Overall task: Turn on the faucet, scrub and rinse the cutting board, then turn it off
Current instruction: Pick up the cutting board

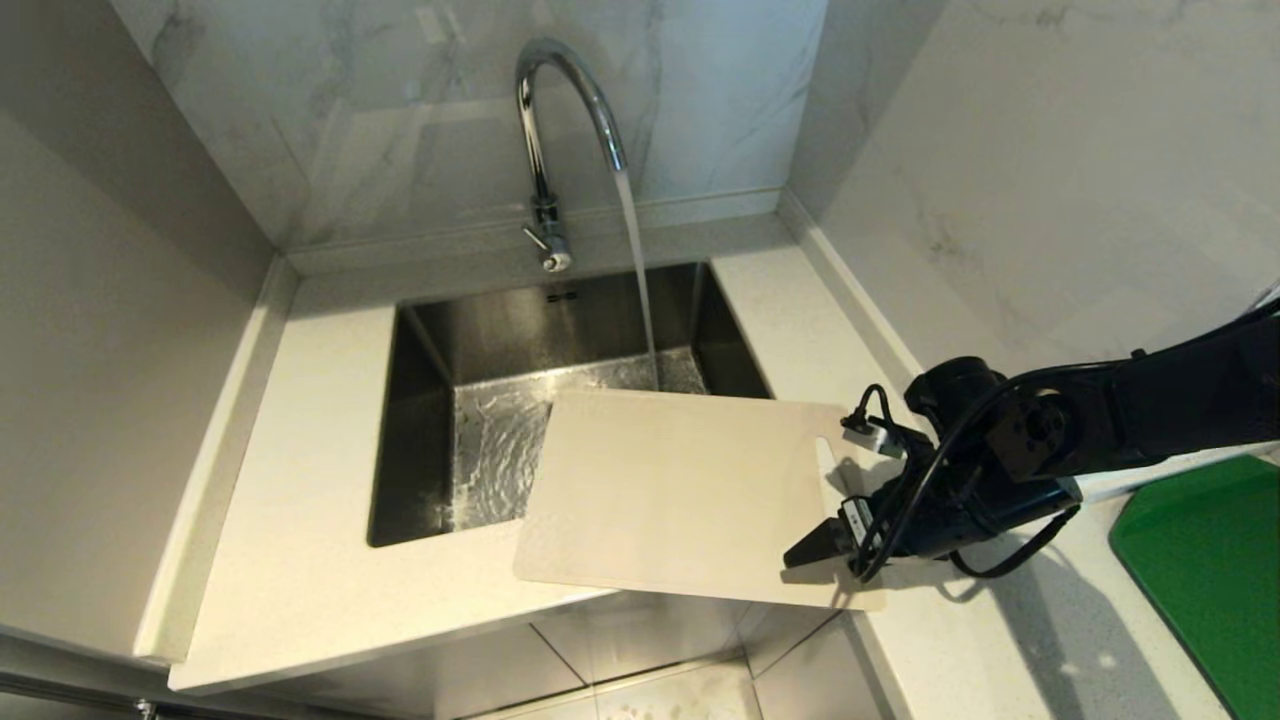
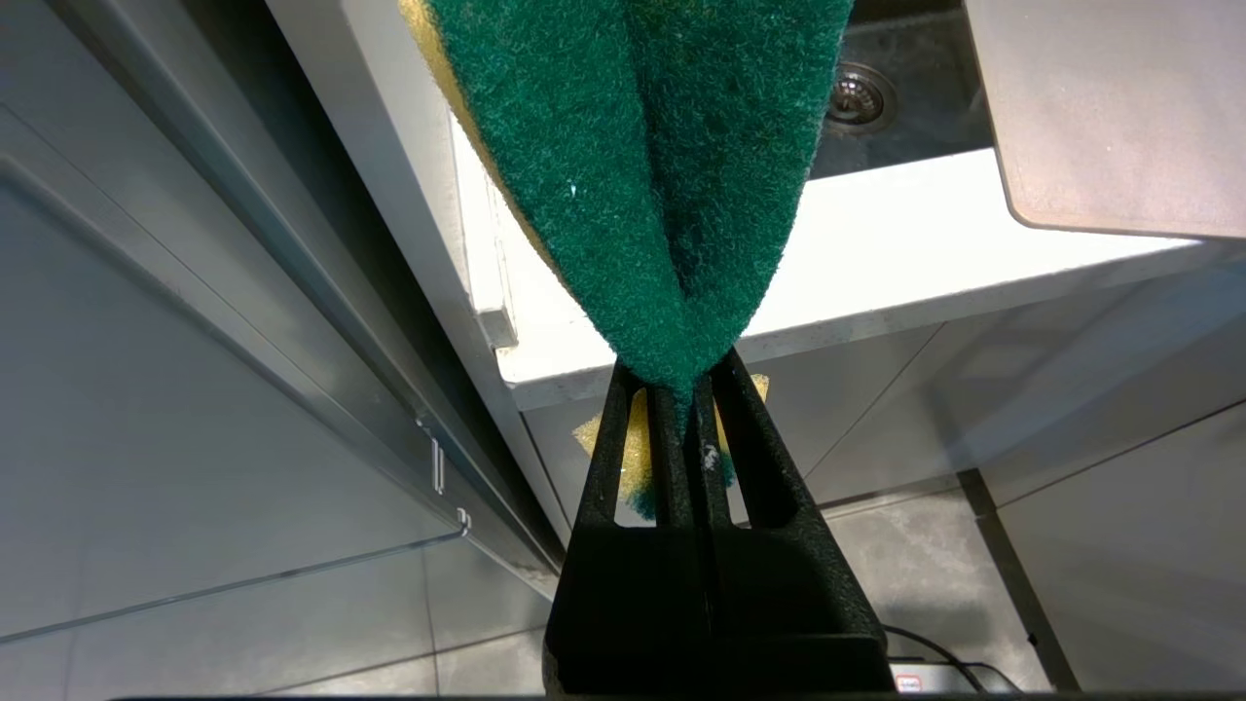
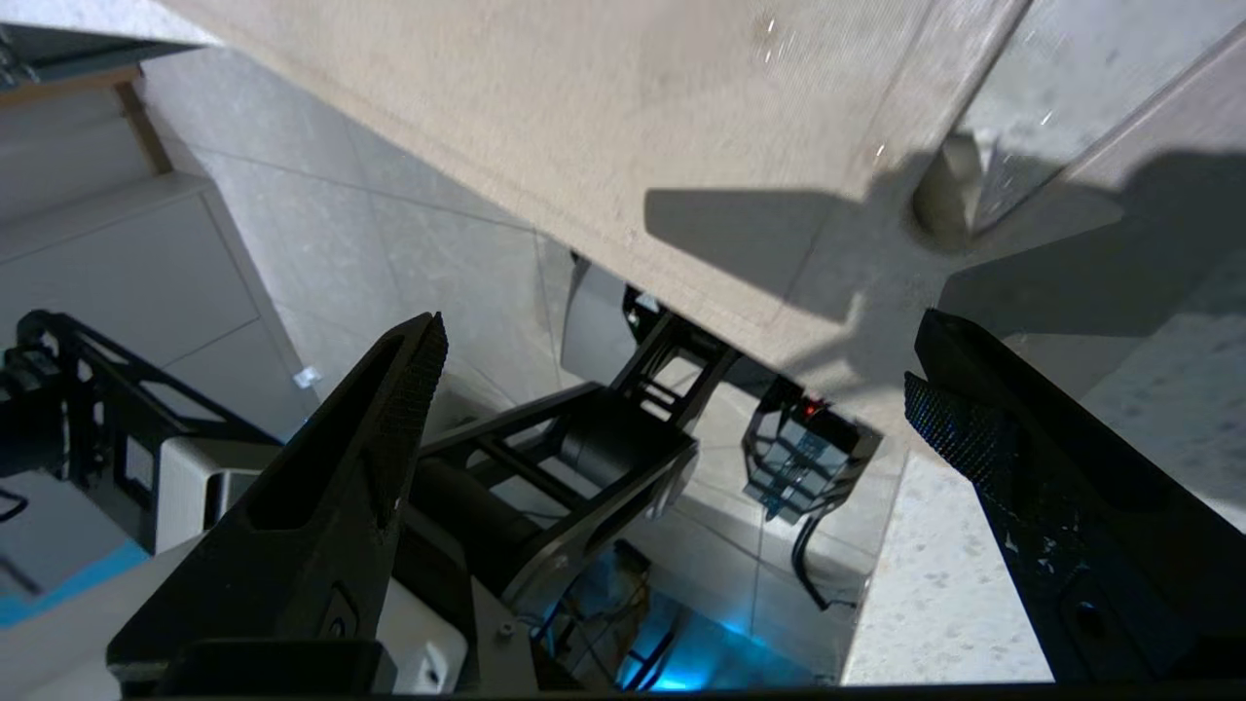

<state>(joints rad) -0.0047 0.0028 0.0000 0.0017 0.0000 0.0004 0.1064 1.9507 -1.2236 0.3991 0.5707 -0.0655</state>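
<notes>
The cutting board point(image 1: 680, 490) lies just beside the open right hand point(image 1: 815, 545).

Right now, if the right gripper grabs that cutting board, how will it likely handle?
The cutting board probably stays stiff: it juts flat past the counter edge over the sink. It looks thin, so likely light. Held at its near corner by the open right gripper, it may sag or swing.

Bright light from above is glaring off the white speckled stone table point(image 1: 300, 560); the black right gripper point(image 3: 672, 389) is casting sharp shadows.
</notes>
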